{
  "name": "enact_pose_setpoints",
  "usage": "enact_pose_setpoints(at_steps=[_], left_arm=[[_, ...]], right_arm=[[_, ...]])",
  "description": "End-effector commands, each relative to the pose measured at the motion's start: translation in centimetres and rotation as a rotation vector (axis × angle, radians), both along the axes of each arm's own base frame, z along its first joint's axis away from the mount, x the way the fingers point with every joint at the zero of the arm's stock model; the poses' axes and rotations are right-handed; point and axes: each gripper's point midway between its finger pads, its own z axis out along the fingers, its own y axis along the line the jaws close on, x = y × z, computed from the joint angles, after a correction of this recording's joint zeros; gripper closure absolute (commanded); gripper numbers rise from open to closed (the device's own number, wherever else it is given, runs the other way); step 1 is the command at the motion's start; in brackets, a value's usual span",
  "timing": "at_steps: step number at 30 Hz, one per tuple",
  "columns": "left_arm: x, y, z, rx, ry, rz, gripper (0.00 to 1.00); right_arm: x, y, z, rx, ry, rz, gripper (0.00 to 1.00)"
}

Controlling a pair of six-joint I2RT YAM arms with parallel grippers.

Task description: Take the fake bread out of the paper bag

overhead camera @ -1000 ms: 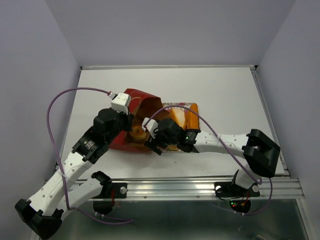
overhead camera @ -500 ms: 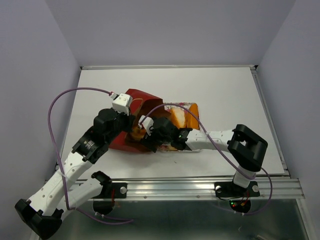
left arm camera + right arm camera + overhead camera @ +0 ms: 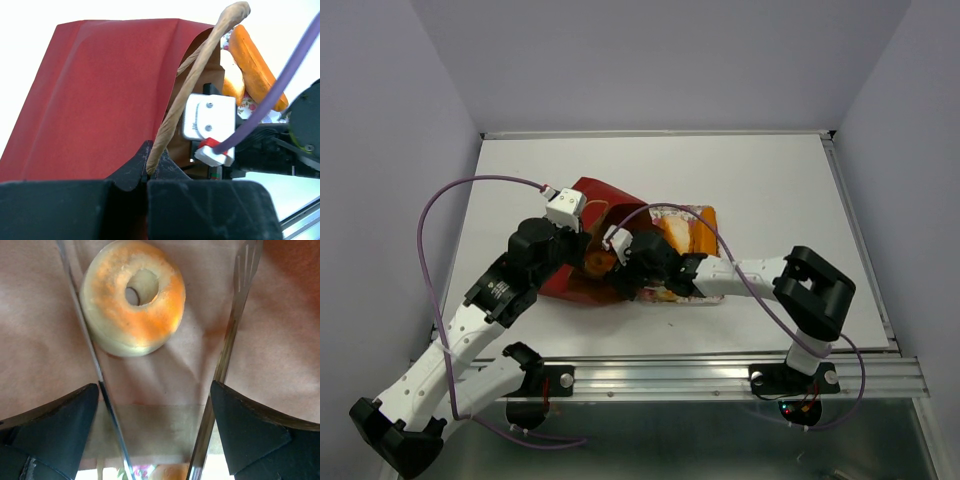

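Observation:
The red paper bag (image 3: 578, 205) lies on its side, its mouth facing right. My left gripper (image 3: 574, 243) is shut on its tan cord handle (image 3: 196, 75), pinched at the jaw tips (image 3: 148, 170), and holds the red wall (image 3: 100, 90) up. My right gripper (image 3: 611, 279) is open inside the mouth. In the right wrist view it (image 3: 156, 407) hovers over the brown kraft floor, with a ring-shaped fake bread (image 3: 132, 295) just ahead between the open fingers (image 3: 55, 425). That ring also shows from above (image 3: 597, 262). A long loaf (image 3: 257, 67) and a bun (image 3: 231, 75) lie outside the bag.
A floral rectangular tray (image 3: 670, 212) sits right of the bag under my right forearm and holds the orange pastries (image 3: 688, 235). The table's near metal rail (image 3: 720, 375) runs below both arms. Purple cables loop over each arm.
My right arm has dipped lower in the bag's mouth, its elbow swinging in. The left gripper has kept its hold on the cord handle.

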Motion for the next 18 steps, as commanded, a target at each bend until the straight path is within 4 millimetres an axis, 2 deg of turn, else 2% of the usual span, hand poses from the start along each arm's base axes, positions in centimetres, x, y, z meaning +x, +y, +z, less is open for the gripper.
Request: enact_pose_setpoints(at_steps=[1,4,7,11,16,18], left_arm=[[0.2,-0.2,1.3,-0.016,-0.047,-0.007,1.00],[0.3,-0.2,1.2,-0.014,-0.041,-0.007,1.00],[0.3,-0.2,1.2,-0.013,-0.044,-0.004,1.00],[0.3,-0.1,1.5,-0.020,-0.054,0.001,1.00],[0.3,0.0,1.6,-0.022,-0.057,0.005,1.00],[0.3,0.0,1.5,-0.018,-0.057,0.004,1.00]], right_arm=[[0.0,0.3,4.4,0.110,-0.045,0.010,0.00],[0.1,0.2,6.2,0.138,-0.074,0.010,0.00],[0.6,-0.4,6.5,0.126,-0.099,-0.023,0.00],[0.7,-1.2,4.4,0.085,-0.075,-0.039,0.00],[-0.8,-0.5,2.3,0.082,0.009,0.020,0.00],[-0.7,-0.8,1.7,0.072,0.027,0.023,0.00]])
